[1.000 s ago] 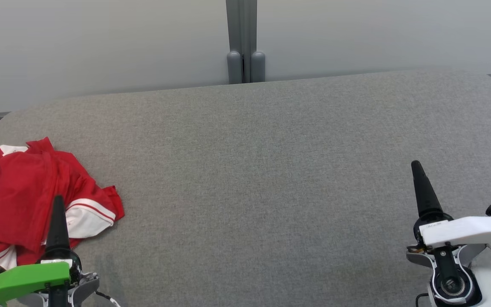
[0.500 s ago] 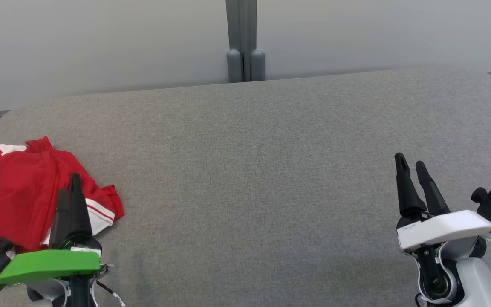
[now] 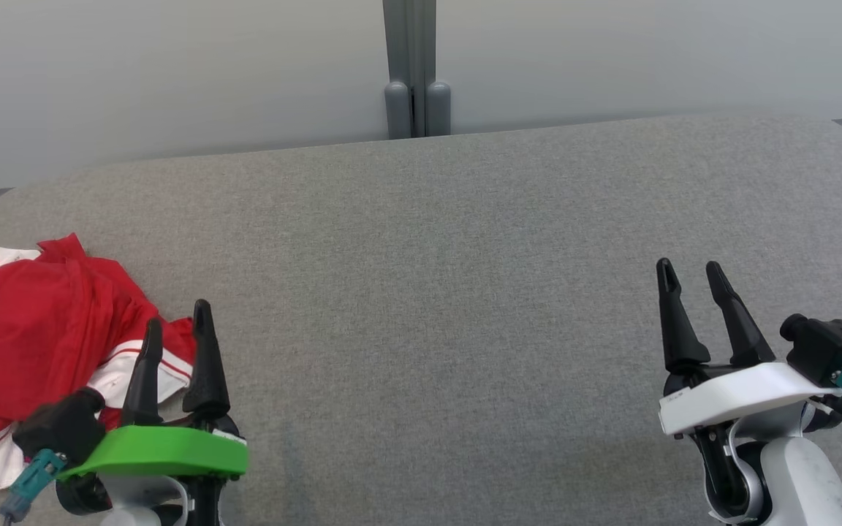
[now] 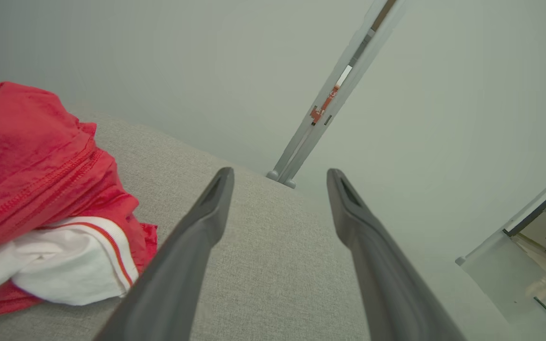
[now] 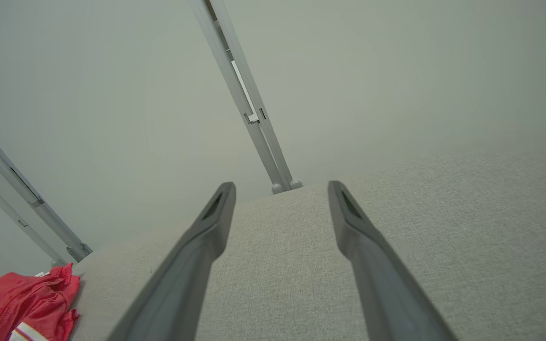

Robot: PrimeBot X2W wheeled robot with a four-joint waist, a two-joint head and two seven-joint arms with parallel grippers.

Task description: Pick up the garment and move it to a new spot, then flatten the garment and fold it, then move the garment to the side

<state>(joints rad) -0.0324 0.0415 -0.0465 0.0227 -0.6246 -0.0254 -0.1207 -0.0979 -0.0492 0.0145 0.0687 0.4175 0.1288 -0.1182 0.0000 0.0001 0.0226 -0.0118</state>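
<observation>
Red shirt point(image 3: 33, 321) lay bunched at left end of grey surface point(image 3: 428, 292). Left gripper point(image 3: 177, 313) was spread apart, empty, just beside shirt. Right gripper point(image 3: 688, 263) was spread apart, empty, well apart from shirt. Risk: pinch could catch one thin layer only, so shirt could slip out or slide off edge.

At the left of the frame we see the crumpled red-and-white garment point(image 4: 40, 199) on the grey cushion point(image 4: 273, 265), our left gripper point(image 4: 280, 182) spread empty beside it.
</observation>
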